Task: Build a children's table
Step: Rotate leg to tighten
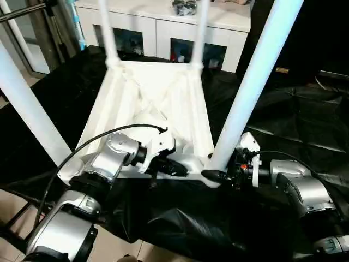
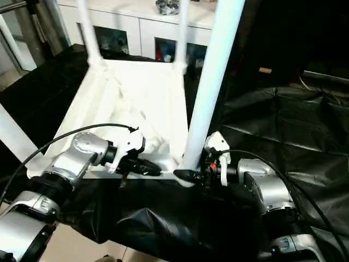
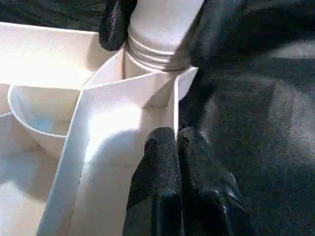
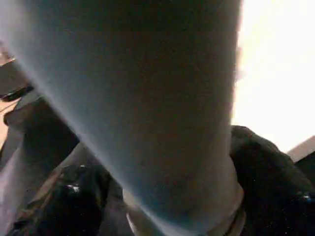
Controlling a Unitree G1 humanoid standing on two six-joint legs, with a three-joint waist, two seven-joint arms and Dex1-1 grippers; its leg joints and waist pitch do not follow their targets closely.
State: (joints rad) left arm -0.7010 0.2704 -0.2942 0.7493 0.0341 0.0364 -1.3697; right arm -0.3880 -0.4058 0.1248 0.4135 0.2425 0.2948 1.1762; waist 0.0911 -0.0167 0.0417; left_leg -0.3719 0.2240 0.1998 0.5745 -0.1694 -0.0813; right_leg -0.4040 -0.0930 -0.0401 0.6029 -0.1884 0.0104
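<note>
1. While the black sheet covers the whole work surface, a strip of pale floor shows at the near edge, and a white cabinet with glass doors stands along the far side.
2. Upside down on that sheet lies the children's table, ribbed underside up, with four legs rising from its corner sockets — two far ones, a near left leg, and the near right leg.
3. Silver forearms and a looping black cable cross the table's near edge.
4. At the foot of the near right leg, the right gripper has its black fingers spread either side of the tube, touching it just above the socket; its wrist view shows the tube close up between them.
5. Beside it, the left gripper is closed, fingers pinching the table's thin edge wall between them — its wrist view shows the tips either side of it, near the leg's ridged end.
</note>
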